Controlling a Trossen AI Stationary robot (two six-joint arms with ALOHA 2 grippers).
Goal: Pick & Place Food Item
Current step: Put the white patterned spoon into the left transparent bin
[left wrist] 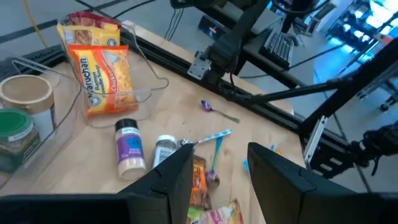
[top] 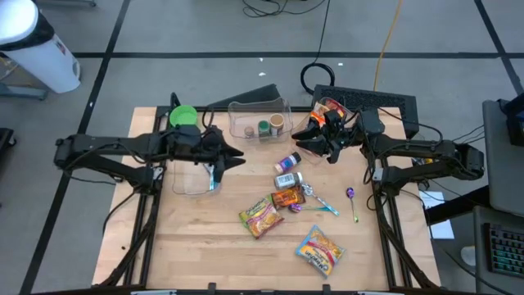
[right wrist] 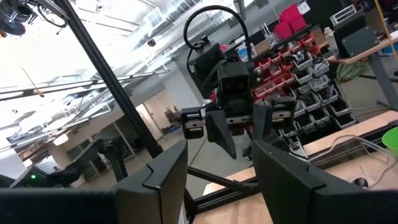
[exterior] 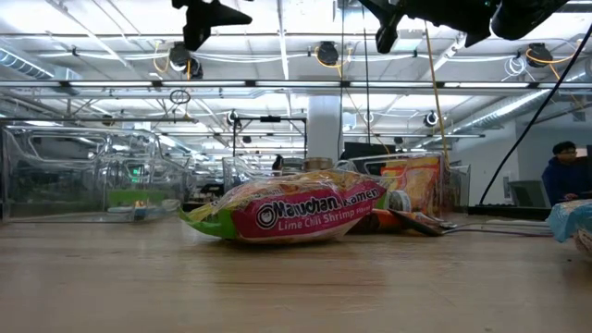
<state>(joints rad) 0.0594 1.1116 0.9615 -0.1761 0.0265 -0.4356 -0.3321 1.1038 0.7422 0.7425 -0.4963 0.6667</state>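
A: Where's the ramen packet [top: 260,216]?
B: Flat on the table [top: 205,246], front of centre, just beside the snack pack [top: 287,197]. Its long axis runs diagonally, one end toward the front-left corner, the other toward the jars [top: 287,162].
A: And the grippers?
B: Left gripper [top: 237,156] hovers over the clear tray [top: 190,182], fingers [left wrist: 165,180] partly apart, empty. Right gripper [top: 318,149] is raised near the back bin [top: 259,120], jaws partly apart, holding nothing.

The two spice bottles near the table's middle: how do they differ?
The purple-labelled spice bottle lies nearer the clear bin; the white-capped spice bottle lies below it, beside the ramen packet. In the left wrist view the first has a black cap and pale contents, the second a grey label. Both are small and on their sides.
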